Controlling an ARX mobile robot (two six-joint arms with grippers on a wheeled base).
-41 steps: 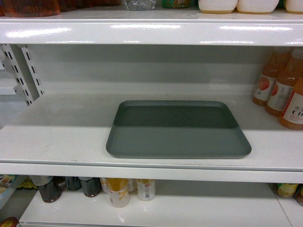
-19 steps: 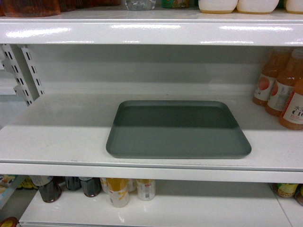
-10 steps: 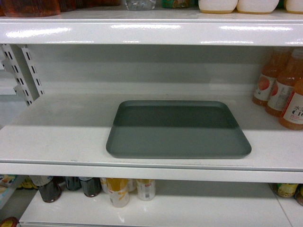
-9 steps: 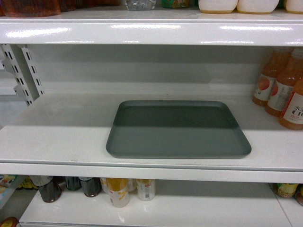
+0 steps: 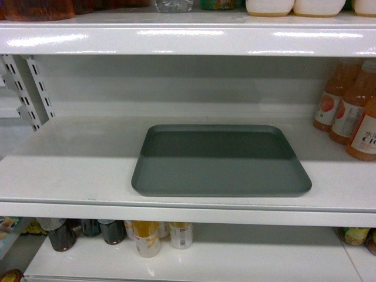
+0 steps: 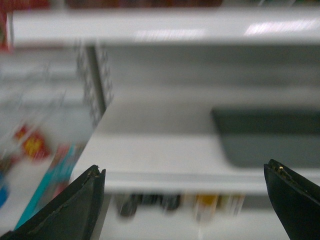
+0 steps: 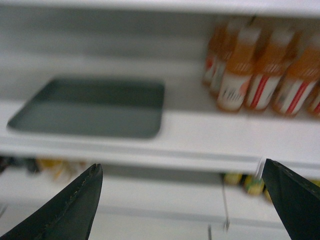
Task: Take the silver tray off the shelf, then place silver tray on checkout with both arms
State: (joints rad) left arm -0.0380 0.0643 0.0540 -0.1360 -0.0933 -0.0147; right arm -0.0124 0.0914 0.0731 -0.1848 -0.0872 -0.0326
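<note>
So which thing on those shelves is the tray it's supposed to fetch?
Find the wide white shelf at the middle of the head view, below the top board. Lying flat near its centre is the silver tray, left of the orange bottles. It is the only flat, grey-green rectangle there, with rounded corners and a low rim.

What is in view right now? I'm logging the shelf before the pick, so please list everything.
silver tray: one, grey-green, flat on the middle shelf, centre.
orange drink bottles: several, orange, right end of that shelf.
cans and dark bottles: several, on the board below.
white containers: three partly seen, top board.
slotted upright: white, left.
left gripper: black fingers, open, short of the shelf.
right gripper: black fingers, open, short of the shelf.
</note>
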